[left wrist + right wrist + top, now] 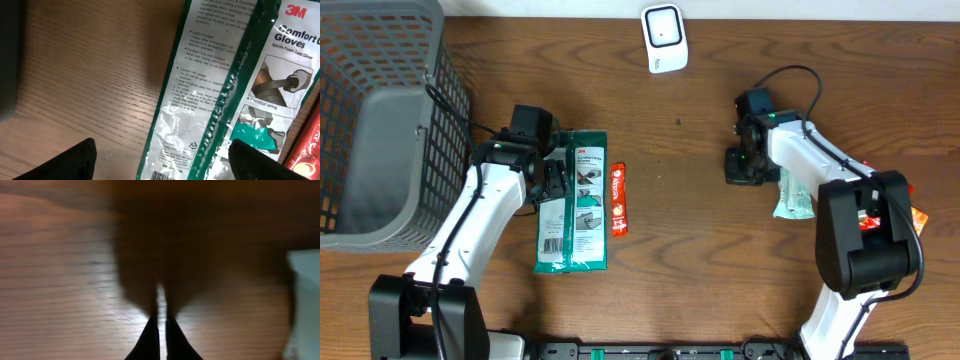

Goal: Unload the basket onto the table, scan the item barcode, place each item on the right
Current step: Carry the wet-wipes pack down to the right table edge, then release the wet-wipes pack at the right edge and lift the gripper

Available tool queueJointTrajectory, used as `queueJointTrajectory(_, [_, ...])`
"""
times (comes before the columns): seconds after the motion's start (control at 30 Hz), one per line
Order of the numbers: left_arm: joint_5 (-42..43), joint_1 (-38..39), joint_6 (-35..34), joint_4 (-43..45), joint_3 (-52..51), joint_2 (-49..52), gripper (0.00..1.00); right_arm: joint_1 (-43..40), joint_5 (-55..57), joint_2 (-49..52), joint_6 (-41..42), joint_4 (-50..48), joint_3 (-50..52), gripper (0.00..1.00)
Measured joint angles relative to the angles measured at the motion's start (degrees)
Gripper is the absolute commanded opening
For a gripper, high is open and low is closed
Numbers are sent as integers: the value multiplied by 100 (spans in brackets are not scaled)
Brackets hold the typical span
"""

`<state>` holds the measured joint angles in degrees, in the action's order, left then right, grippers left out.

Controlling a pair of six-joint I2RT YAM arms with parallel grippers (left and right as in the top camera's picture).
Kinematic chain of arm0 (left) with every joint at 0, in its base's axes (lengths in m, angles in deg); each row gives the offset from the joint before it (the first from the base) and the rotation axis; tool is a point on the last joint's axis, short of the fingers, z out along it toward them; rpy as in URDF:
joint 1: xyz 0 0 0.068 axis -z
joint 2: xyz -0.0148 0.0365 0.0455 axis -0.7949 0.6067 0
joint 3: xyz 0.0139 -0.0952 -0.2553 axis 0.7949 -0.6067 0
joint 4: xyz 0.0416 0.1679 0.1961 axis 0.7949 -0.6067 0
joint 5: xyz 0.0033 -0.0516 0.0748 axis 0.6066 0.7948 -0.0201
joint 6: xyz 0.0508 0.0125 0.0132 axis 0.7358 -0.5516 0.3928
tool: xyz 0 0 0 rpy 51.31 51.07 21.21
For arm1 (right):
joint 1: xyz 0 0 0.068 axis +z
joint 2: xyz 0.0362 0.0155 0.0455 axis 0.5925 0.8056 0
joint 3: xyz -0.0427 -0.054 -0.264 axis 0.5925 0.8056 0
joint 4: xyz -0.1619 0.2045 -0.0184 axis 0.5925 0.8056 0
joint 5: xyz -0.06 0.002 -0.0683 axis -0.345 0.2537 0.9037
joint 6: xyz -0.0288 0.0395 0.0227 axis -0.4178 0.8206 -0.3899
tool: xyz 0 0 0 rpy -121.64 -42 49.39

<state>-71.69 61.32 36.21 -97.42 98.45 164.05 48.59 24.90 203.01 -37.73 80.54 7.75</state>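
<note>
A green and clear 3M gloves packet (574,200) lies flat left of the table's middle. Its printed back and a strip of barcode (160,176) show in the left wrist view. My left gripper (552,180) hovers over the packet's left edge, open; in its own view the gripper (165,161) has the packet's left edge (215,100) between its spread fingers, the right one over the packet. A white scanner (663,38) stands at the far edge. My right gripper (745,165) hangs over bare wood right of centre, and up close this gripper (161,325) is shut on nothing.
A red snack bar (619,199) lies just right of the gloves packet. A grey mesh basket (380,120) fills the far left corner. A pale teal packet (794,195) and an orange item (915,215) lie by the right arm; the teal packet (305,300) shows beside the shut fingers.
</note>
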Motion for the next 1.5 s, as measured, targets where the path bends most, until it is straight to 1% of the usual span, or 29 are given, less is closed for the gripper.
queueJointTrajectory(0.17, [0,0,0,0,0,0,85,-319,367,-85,63,-20,151,2])
queueJointTrajectory(0.5, [0,0,0,0,0,0,85,-1561,1121,-321,68,-11,605,4])
queueJointTrajectory(0.6, [0,0,0,0,0,0,85,-1985,1292,-382,70,-24,730,8])
queueJointTrajectory(0.7, [0,0,0,0,0,0,85,-2356,1419,-411,76,-11,791,8])
queueJointTrajectory(0.77, [0,0,0,0,0,0,85,-2616,1458,-417,81,-9,807,13])
queueJointTrajectory(0.9, [0,0,0,0,0,0,85,-2922,1386,-435,83,-11,807,18])
queueJointTrajectory(1.03, [0,0,0,0,0,0,85,-3008,1235,-461,-63,-37,815,25])
queueJointTrajectory(1.13, [0,0,0,0,0,0,85,-3034,743,-496,-267,-173,813,29])
queueJointTrajectory(1.2, [0,0,0,0,0,0,85,-3021,105,-496,-389,-260,804,31])
queueJointTrajectory(1.3, [0,0,0,0,0,0,85,-2918,-647,-507,-511,-313,800,40])
queueJointTrajectory(1.4, [-2,0,0,2,0,0,85,-2623,-1569,-503,-577,-442,811,53])
queueJointTrajectory(1.43, [0,0,0,2,0,0,85,-2498,-1816,-492,-581,-483,817,60])
queueJointTrajectory(1.5, [0,0,0,0,0,0,85,-2146,-2302,-468,-529,-603,828,79])
